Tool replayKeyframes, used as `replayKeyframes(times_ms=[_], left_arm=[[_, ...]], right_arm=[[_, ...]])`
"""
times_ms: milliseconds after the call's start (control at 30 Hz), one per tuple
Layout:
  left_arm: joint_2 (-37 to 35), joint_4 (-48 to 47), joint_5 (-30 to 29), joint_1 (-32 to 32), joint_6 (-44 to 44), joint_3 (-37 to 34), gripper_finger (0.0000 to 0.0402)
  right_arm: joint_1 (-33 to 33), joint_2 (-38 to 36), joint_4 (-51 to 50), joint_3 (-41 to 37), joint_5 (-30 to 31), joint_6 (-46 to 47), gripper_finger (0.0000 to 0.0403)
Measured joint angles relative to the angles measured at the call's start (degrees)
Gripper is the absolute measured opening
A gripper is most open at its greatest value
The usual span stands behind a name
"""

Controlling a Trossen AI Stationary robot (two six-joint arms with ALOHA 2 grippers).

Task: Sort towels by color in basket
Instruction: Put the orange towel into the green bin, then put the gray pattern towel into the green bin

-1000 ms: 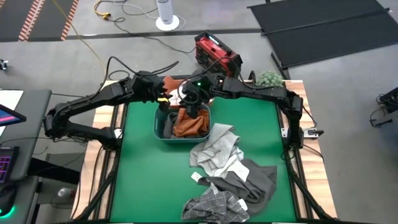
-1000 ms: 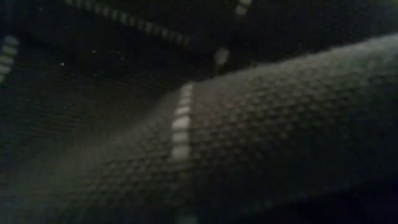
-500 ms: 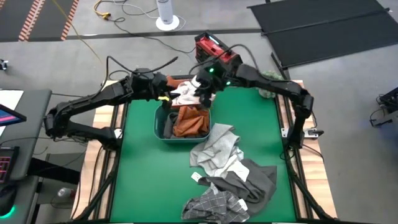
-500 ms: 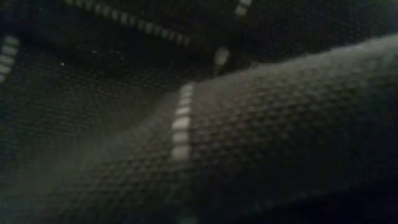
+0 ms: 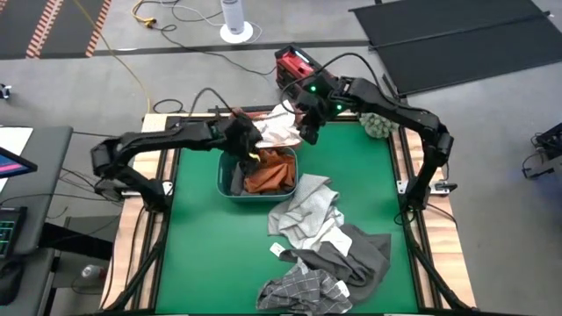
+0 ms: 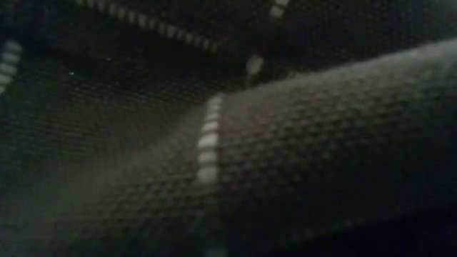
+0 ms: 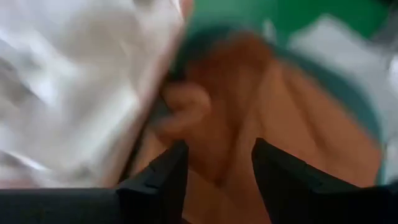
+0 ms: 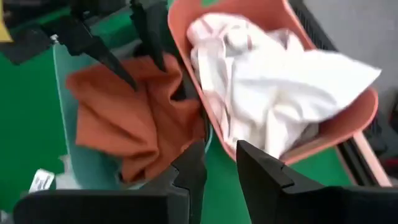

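Note:
A rust-orange towel (image 5: 270,171) lies bunched in the teal basket (image 5: 221,175). Just beyond it, a white towel (image 8: 273,81) fills the salmon basket (image 8: 360,112). My left gripper (image 7: 217,168) hangs open over the teal basket, its fingers pointing down at the orange towel (image 7: 280,106). My right gripper (image 8: 217,165) is slightly open, with nothing between its fingers, above the salmon basket's right side (image 5: 294,140). Light grey (image 5: 307,211), dark grey (image 5: 356,254) and grey-checked (image 5: 303,290) towels lie heaped on the green table. My left gripper's fingertips (image 8: 134,81) stand right at the top of the orange towel's folds; I cannot tell whether they touch it.
A fuzzy green ball (image 5: 379,116) sits at the table's far right corner, beside my right arm. A red device (image 5: 307,75) stands on the floor behind the table. A dark checked cloth (image 6: 285,157) covers the low view.
My right gripper has gone toward the table's far right, to above the salmon basket's right side. My left gripper has come down and toward the near side, from over the salmon basket's left end to over the orange towel, tipping further down.

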Motion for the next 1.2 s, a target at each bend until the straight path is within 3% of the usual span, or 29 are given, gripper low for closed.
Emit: replayKeyframes(times_ms=[167,300,533,700,900,1033,1200], left_arm=[[5.29,-6.05,-0.24,-1.37,1.65,-0.02,0.0167],[5.61,-7.04,-0.74,-1.36,1.54,0.29,0.0167],[-0.86,-7.77,-1.59,-1.38,5.45,2.47,0.0167],[-6.68,-11.47,-3.92,-1.41,9.09,2.47,0.0167],[-13.56,-16.12,-8.8,-1.36,5.83,2.47,0.0167],[-16.64,-16.5,-11.82,-1.38,5.54,2.47,0.0167],[-19.33,-17.1,-14.0,-0.96,10.18,2.47,0.0167]], right_arm=[[2.11,-0.55,-6.79,0.0,0.01,-2.23,0.0118],[4.35,-1.34,-11.25,0.0,1.6,-4.63,0.0118],[9.37,-1.71,-20.01,-1.63,0.89,-9.45,0.0118],[10.98,-1.64,-20.21,-8.84,-7.02,-11.09,0.0119],[14.44,-1.51,-15.67,-19.1,-7.64,-5.85,0.0119],[19.54,-2.13,-15.64,-20.36,-6.0,2.26,0.0119],[27.73,-5.03,-7.4,-20.22,-3.51,12.48,0.0119]])
